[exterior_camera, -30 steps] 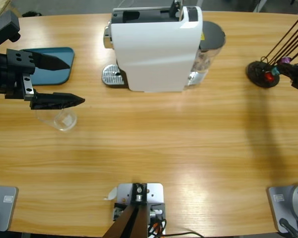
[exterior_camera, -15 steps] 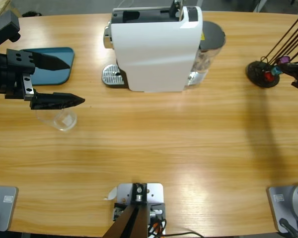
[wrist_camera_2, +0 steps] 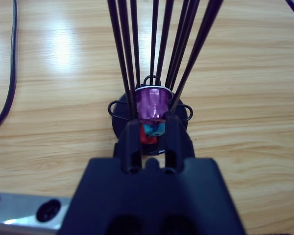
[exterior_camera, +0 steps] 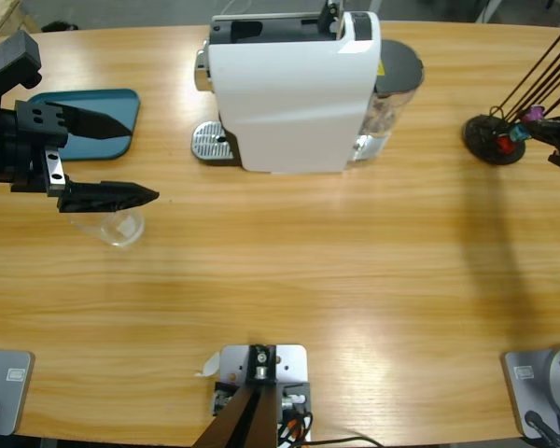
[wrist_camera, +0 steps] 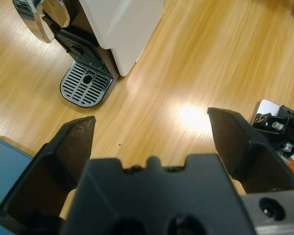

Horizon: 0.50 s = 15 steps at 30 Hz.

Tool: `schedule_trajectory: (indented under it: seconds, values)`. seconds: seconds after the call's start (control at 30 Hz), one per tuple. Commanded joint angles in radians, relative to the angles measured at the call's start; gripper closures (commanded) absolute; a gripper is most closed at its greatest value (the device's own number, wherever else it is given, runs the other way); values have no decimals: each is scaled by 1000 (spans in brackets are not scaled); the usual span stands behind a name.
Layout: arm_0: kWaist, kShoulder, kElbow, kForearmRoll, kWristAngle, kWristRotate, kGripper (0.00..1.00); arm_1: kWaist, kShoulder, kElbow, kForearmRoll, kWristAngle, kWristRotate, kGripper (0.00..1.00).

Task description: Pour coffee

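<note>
A long light-wood surface fills nearly everything, its grain running side to side and its far edge curving. Overhead light glares off it in a bright patch and lays soft shadows across the boards. Beyond the far edge, a grey floor strip shows.

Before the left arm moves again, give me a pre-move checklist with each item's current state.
1. Left pincer open: ok, jaws spread wide with nothing between them.
2. Glass tumbler upright on the table: ok, just below the lower jaw and not gripped.
3. Coffee in the tumbler: none.
4. Drip tray of the coffee machine free: ok, nothing stands on the grille.
5. Right pincer out of the way: ok, at the capsule rack, closed around a blue capsule.
</note>
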Motion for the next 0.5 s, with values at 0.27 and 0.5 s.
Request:
schedule_trajectory:
  seconds: [0.27, 0.5]
  values:
    - [-14, -13, 36, -13, 10, -8, 9, 11, -39, -69, 103, -19, -16, 949]
    - [-14, -23, 40, -13, 10, -8, 9, 14, -60, -90, 124, -20, -18, 948]
